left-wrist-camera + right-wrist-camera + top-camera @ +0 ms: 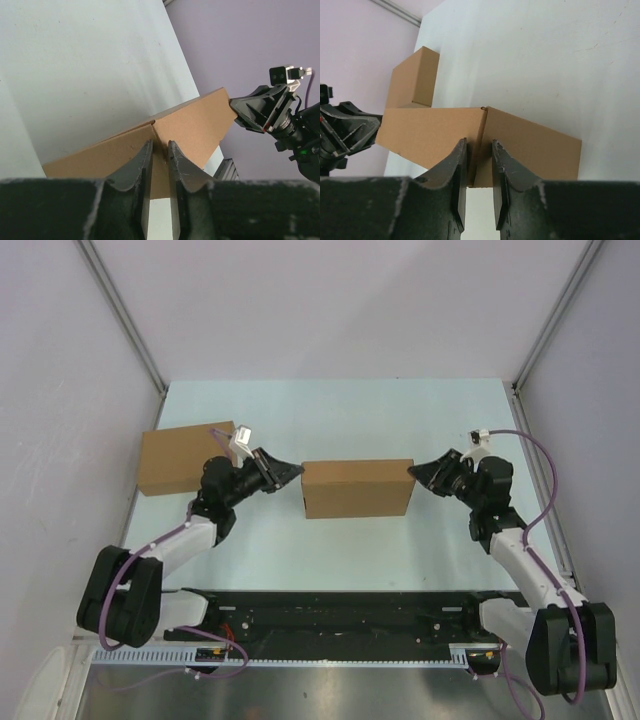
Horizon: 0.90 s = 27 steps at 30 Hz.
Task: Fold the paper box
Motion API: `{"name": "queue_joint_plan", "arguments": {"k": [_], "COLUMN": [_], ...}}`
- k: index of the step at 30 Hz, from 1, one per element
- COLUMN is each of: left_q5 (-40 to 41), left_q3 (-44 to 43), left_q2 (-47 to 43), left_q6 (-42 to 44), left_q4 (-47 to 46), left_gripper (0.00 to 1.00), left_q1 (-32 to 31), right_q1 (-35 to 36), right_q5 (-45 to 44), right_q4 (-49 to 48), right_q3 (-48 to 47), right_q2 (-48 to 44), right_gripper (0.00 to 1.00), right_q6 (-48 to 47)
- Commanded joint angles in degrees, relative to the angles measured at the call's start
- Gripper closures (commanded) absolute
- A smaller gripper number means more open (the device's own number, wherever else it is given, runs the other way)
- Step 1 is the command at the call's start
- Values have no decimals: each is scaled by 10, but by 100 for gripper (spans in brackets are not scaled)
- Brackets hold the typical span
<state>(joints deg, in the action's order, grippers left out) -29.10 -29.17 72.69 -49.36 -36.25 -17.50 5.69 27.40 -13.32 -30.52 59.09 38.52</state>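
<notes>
Paper box [358,490] mid-tabletop [330,410], folded shut. Left gripper [160,143] and right gripper [479,142] at its end corners, fingers nearly together; actual pinch unclear. Risk: uneven squeeze skews box, buckles wall.

table [350,420]: pale green | paper box [357,490]: centre | cardboard box [185,460]: far-left

Paper box [357,488] sits mid-bench [330,410], long side running left to right. Left claw [297,471] is at the box's left end, tips up at the far left corner. Right claw [413,471] mirrors it at the far right corner, so the box lies between the two. A second box [185,460] rests on the bench to the left and slightly farther back, apart from the paper box. The left arm [170,540] crosses in front of its right end. The right arm [520,550] reaches in from the near right.
</notes>
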Motion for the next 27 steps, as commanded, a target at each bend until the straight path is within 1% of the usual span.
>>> {"name": "queue_joint_plan", "arguments": {"k": [1, 3, 8, 10, 11, 12, 15, 16, 17, 18, 21, 23, 24, 25, 27], "left_q5": [-25, -10, 13, 30, 39, 49, 91, 109, 121, 132, 153, 167, 177, 184, 201], "left_q3": [18, 23, 44, 57, 70, 77, 103, 108, 119, 125, 151, 169, 172, 176, 188], "left_q2": [-30, -66, -131, -146, -161, -169, -195, -207, -214, -220, -247, -274, -285, -303, -316], "left_q6": [30, 43, 59, 57, 57, 56, 45, 43, 40, 38, 23, 17, 16, 12, 10], "left_q4": [71, 86, 140, 156, 162, 172, 193, 204, 212, 223, 245, 259, 267, 277, 282], "left_gripper": [77, 75, 72, 69, 67, 64, 60, 60, 59, 58, 57, 56, 55, 54, 53], "left_q1": [-25, -29, -55, -70, -77, -93, -126, -135, -141, -151, -157, -159, -160, -160, -160], "right_q1": [31, 46, 106, 126, 148, 162, 204, 214, 242, 255, 309, 340, 369, 382, 413], "right_q5": [-29, -44, -88, -113, -123, -145, -189, -194, -215, -227, -260, -292, -300, -311, -336], "right_q4": [134, 185, 242, 263, 270, 291, 323, 324, 327, 335, 344, 341, 342, 344, 342], "right_q3": [13, 17, 43, 56, 58, 59, 67, 70, 71, 71, 81, 101, 107, 113, 129], "right_q2": [-33, -55, -118, -143, -148, -152, -164, -165, -162, -156, -137, -145, -148, -152, -164], "right_gripper": [74, 73, 69, 68, 68, 67, 66, 66, 65, 65, 65, 61, 59, 54, 50], "right_q6": [-65, -85, -93, -84, -82, -80, -72, -68, -52, -44, -11, 24, 35, 46, 76]}}
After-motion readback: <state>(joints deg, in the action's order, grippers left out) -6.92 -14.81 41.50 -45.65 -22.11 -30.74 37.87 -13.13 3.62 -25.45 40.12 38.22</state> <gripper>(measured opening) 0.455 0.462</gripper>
